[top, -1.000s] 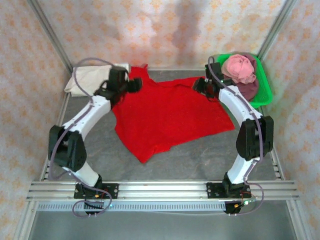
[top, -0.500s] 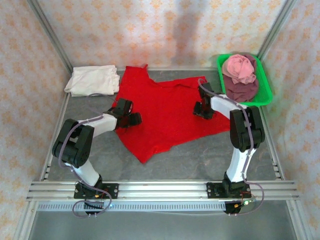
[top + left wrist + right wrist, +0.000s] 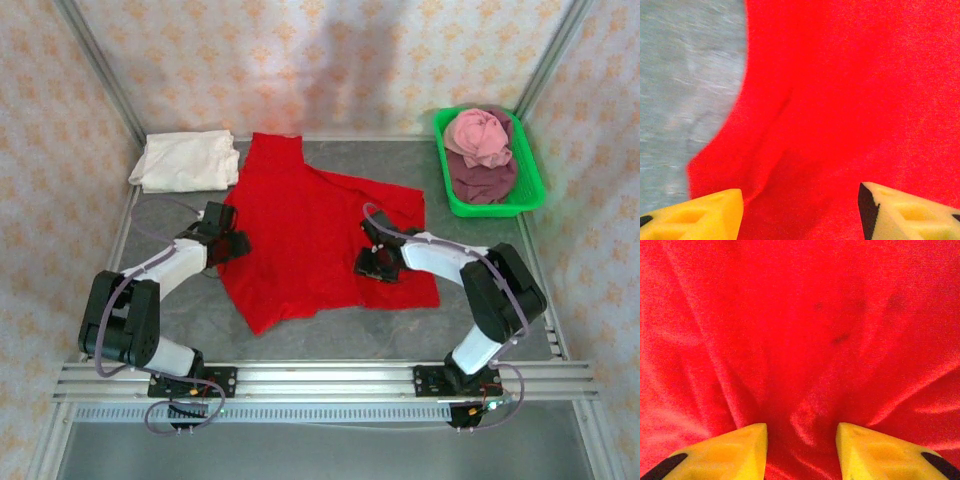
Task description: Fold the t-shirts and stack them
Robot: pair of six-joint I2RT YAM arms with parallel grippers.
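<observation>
Beside the folded cream-white t-shirt [image 3: 186, 161], the red t-shirt [image 3: 310, 235] lies unfolded, cloth bunched between the parted right claws, grip unclear; pink t-shirt [image 3: 478, 136] waits.

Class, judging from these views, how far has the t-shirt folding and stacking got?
Done: the cream t-shirt lies folded at the far left. In hand: both grippers, left and right, work the spread red t-shirt. Left: pink and maroon t-shirts wait in the green tray.

Red t-shirt [image 3: 850, 100]: bright cloth spread flat, creased near the lower middle, curved edge at left. Grey tabletop [image 3: 685, 90]: bare along the left side. Left gripper [image 3: 800, 212]: two yellow fingertips [image 3: 700, 217] at the bottom edge, parted, cloth below them.
</observation>
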